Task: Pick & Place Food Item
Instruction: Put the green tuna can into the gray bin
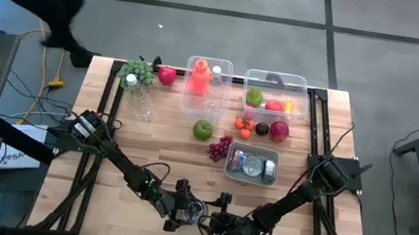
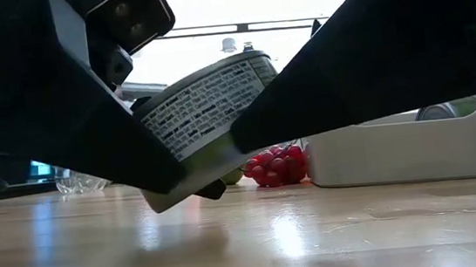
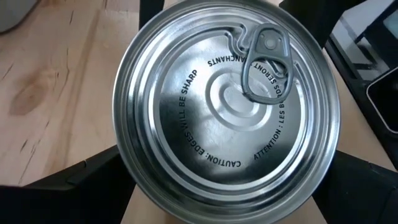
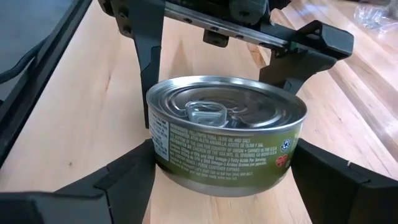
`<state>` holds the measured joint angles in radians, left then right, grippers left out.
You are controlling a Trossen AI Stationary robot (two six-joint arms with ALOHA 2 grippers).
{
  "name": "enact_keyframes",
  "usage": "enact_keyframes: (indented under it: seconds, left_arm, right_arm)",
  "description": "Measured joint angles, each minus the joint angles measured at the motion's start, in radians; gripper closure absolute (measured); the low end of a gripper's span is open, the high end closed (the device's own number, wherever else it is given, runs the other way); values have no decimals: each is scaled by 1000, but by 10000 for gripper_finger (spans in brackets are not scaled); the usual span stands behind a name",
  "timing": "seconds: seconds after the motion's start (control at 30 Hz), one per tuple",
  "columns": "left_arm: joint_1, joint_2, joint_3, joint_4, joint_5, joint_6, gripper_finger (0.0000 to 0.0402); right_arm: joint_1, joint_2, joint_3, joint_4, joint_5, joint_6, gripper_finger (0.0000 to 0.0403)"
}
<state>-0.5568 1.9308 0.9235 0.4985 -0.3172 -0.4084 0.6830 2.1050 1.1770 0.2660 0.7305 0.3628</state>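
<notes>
Near the front edge of the table (image 1: 151,126), in the middle, both grippers meet around one tin can (image 4: 225,134). The right gripper (image 4: 224,186) grasps the can: its two fingers press on the green label from both sides. In the low view the can (image 2: 205,110) is tilted and lifted a little above the wood. The left gripper (image 1: 181,211) stands just beside the can with its fingers spread wide on both sides of the lid (image 3: 227,112); whether they touch the can I cannot tell. Farther back on the table are a green apple (image 1: 203,129), red grapes (image 1: 220,147) and a grey tray (image 1: 252,165) holding other cans.
</notes>
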Motion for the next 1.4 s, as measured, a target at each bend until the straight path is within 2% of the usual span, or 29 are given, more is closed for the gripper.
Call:
enact_keyframes:
  seconds: [0.53, 1.0, 1.2, 1.4]
  left_arm:
    - [21, 0, 21, -10, 17, 29, 4]
    - [57, 0, 102, -13, 11, 104, 4]
    - [88, 0, 186, -122, 15, 164, 4]
    - [147, 0, 272, -267, 74, 188, 4]
  right_arm:
    - [0, -7, -2, -29, 9, 11, 89]
    - [17, -148, -2, -266, 3, 133, 79]
    - [26, -187, 0, -373, 11, 162, 78]
    - [24, -230, 1, -513, 5, 224, 78]
